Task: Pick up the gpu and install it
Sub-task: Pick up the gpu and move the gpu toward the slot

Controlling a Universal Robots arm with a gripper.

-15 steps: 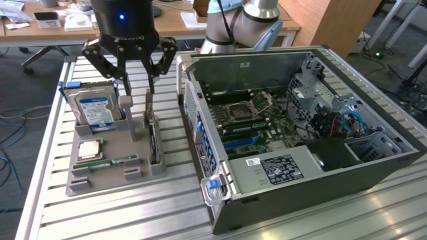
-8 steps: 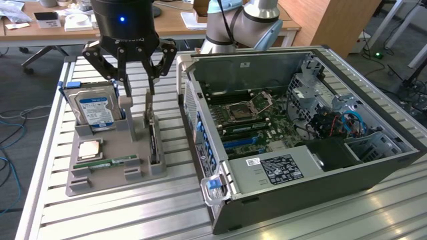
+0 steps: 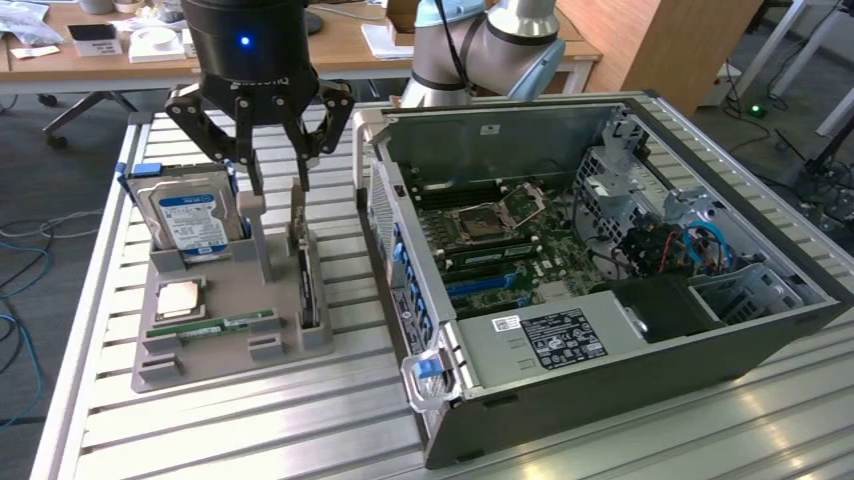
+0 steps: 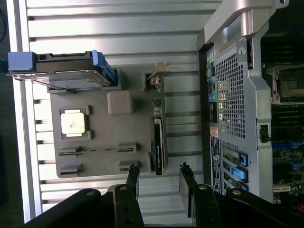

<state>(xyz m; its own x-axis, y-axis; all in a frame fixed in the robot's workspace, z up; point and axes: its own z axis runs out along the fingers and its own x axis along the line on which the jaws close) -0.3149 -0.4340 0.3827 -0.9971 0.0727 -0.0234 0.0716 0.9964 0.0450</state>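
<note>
The gpu (image 3: 306, 270) stands on edge in a slot of the grey holder (image 3: 214, 365), its pale bracket end farthest from the table's front edge. Seen edge-on in the wrist view, the gpu (image 4: 158, 137) is a thin dark card. My gripper (image 3: 272, 180) hangs open above the holder, over the card's dark part, and holds nothing. From the wrist camera, my gripper (image 4: 159, 172) has one fingertip on either side of the card's line, clear of it. The open computer case (image 3: 747, 350) lies on the exterior view's right, its motherboard (image 3: 501, 235) exposed.
The holder also carries a silver hard drive with a blue label (image 3: 187, 220), a CPU (image 3: 178, 298) and a green RAM stick (image 3: 214, 327). The case's rear panel (image 4: 230, 95) stands close beside the holder. Desks and the arm's base (image 3: 474, 50) are behind.
</note>
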